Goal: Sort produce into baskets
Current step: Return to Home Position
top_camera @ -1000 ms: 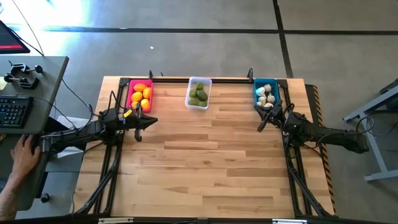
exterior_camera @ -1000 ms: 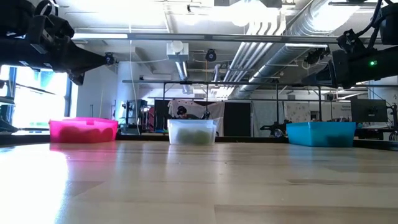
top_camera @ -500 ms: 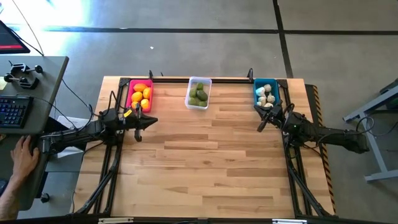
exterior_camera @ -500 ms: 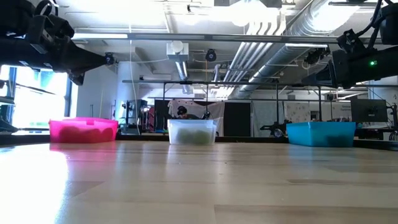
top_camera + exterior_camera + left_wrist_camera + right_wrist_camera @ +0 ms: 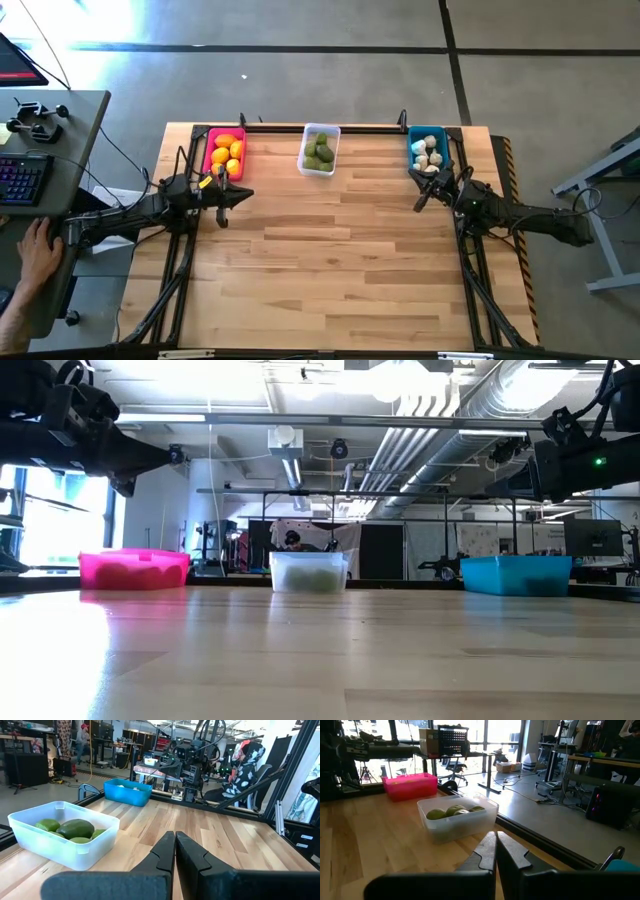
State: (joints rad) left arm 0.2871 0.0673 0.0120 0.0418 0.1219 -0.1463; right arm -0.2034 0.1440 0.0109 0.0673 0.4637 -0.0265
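Three bins (pink (image 5: 206,155), clear (image 5: 320,127), teal (image 5: 427,130)), produce (image 5: 226,153) inside too clustered to count

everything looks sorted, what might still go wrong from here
1. The shut left gripper sits just in front of the pink-red plastic bin; a stray swing toward it might shove the bin.
2. The shut right gripper is about as close to the teal-blue plastic bin, so the same risk applies.
3. A person's hand rests close to the left arm's base.
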